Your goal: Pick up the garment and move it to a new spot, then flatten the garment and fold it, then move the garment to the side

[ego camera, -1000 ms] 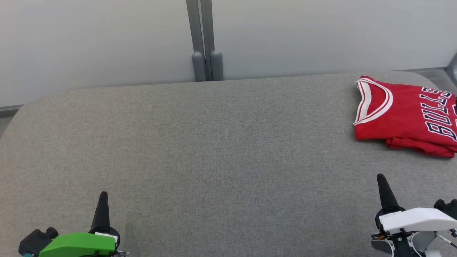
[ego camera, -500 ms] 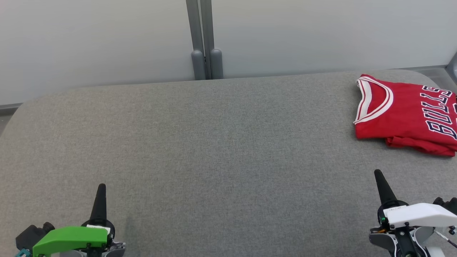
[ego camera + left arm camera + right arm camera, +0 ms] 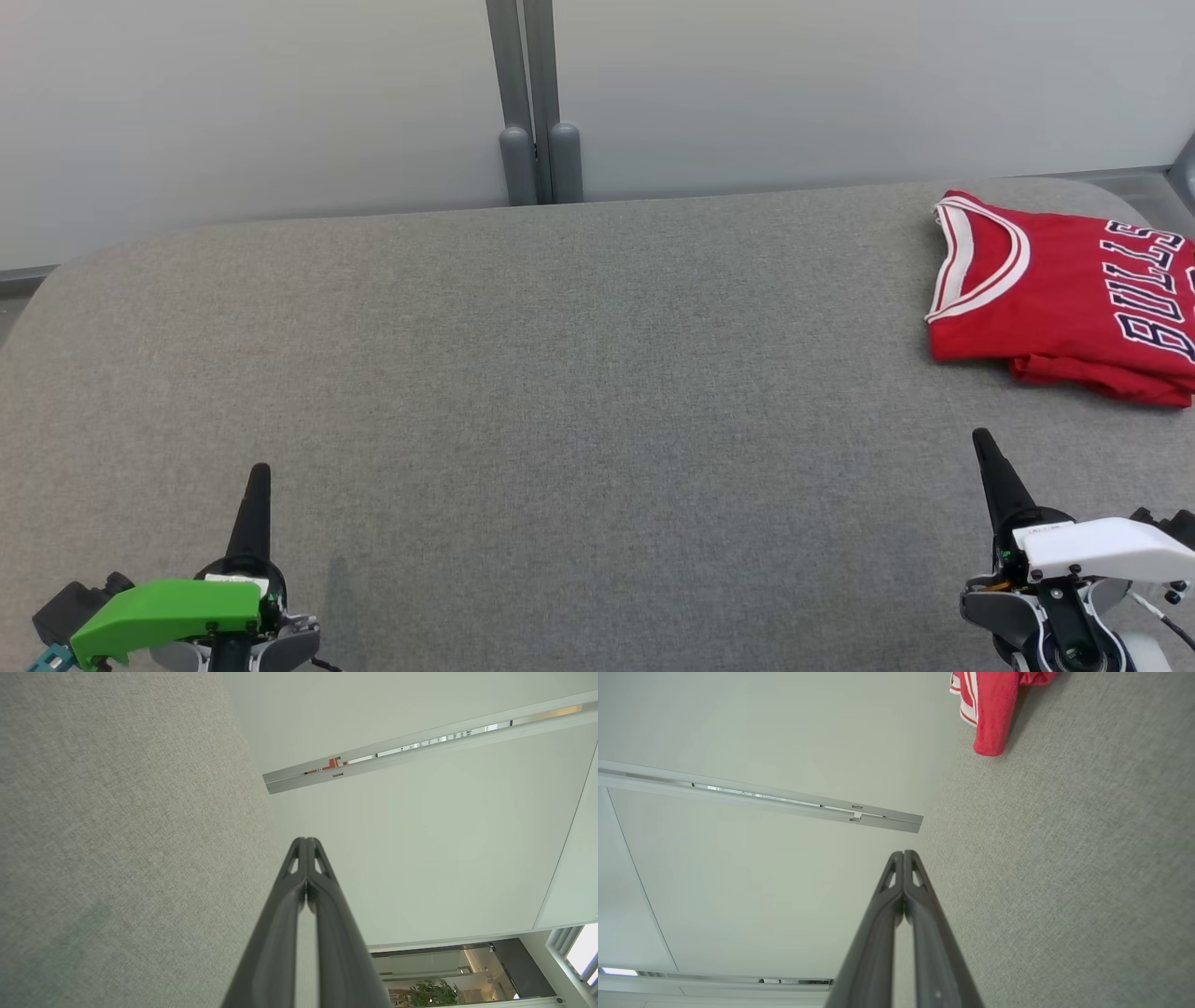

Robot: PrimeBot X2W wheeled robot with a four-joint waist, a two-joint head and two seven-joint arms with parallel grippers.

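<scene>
The garment point(image 3: 1064, 294) is a red jersey with white collar trim and dark lettering, lying folded at the far right of the grey fabric surface point(image 3: 579, 392); its edge point(image 3: 994, 709) also shows at the top of the right wrist view. My left gripper point(image 3: 259, 471) stands near the lower left, shut and empty, its fingers point(image 3: 306, 842) pressed together. At the lower right, my right gripper point(image 3: 980, 437) is shut too, with nothing held, a short way in front of the garment. In the right wrist view its fingertips point(image 3: 903, 854) touch each other.
A pale wall point(image 3: 280, 103) with a grey vertical post point(image 3: 532, 103) runs behind the surface's far edge. The surface's corners are rounded at the left point(image 3: 56, 280) and right. Broad bare fabric lies between the two grippers.
Both grippers have crept forward up the head view, both still shut. The garment lies as before; the camera has shifted slightly.
</scene>
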